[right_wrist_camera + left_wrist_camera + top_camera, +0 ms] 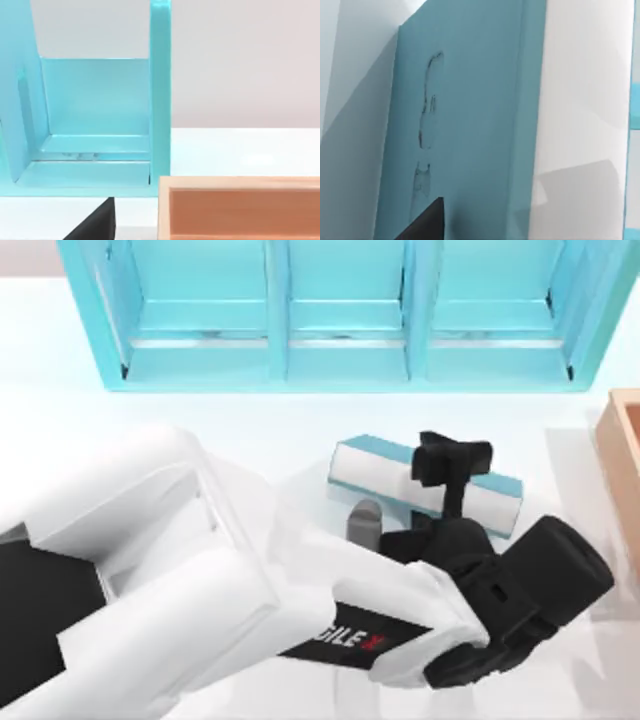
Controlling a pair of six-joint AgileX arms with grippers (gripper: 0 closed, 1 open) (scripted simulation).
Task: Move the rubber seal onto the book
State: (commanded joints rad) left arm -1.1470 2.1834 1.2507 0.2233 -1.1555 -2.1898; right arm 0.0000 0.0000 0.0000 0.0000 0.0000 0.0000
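The book [385, 468] stands on its edge right of the table's centre, with a teal cover and white page edges facing up. My left arm reaches across from the lower left, and my left gripper [455, 460] hangs directly over the book's middle. In the left wrist view the book's teal cover [470, 125] is very close, with a dark part of the left gripper [422, 225] at the frame's edge. The rubber seal is hidden. A dark tip of my right gripper [95, 227] shows in the right wrist view, facing the shelf.
A large light-blue shelf unit [340, 310] with three compartments spans the back of the table. A wooden box [625, 475] stands at the right edge, close to the book. A small grey rounded shape [365, 520] sits by the book's front edge.
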